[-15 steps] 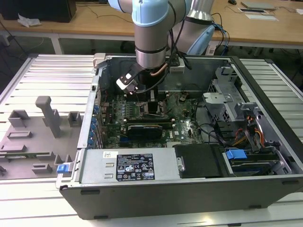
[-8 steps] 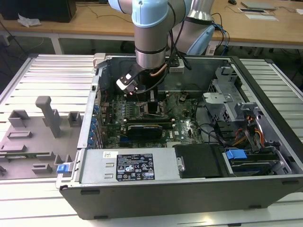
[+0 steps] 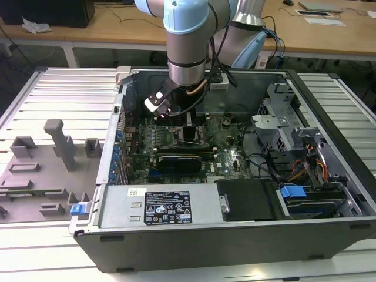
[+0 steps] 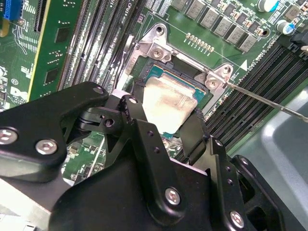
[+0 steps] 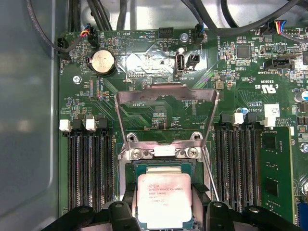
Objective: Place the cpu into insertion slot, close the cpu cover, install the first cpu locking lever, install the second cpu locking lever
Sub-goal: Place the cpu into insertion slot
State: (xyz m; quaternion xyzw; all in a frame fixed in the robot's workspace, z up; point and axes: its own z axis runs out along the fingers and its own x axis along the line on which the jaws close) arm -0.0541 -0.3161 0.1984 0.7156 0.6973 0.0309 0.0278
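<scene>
The cpu [image 5: 164, 199], a flat square chip with a pale metal top [image 4: 169, 102], lies level in or just over the insertion slot [image 5: 136, 168] of the green motherboard [image 3: 226, 154]. My gripper [image 5: 164, 204] is shut on the cpu, one black finger [image 4: 131, 111] against each of two opposite edges. I cannot tell whether the chip is fully seated. The cpu cover [image 5: 166, 90], a silvery frame plate with a big window, stands swung up off the slot on its hinge. A thin wire locking lever [image 4: 269, 100] sticks out free beside the slot.
The arm [image 3: 187, 41] reaches down into an open computer case [image 3: 329, 111]. Black memory slots [image 5: 91, 163] flank the socket on both sides. A coin cell [image 5: 102, 61] and cables lie beyond the cover. A grey fixture tray [image 3: 41, 170] sits at the exterior view's left.
</scene>
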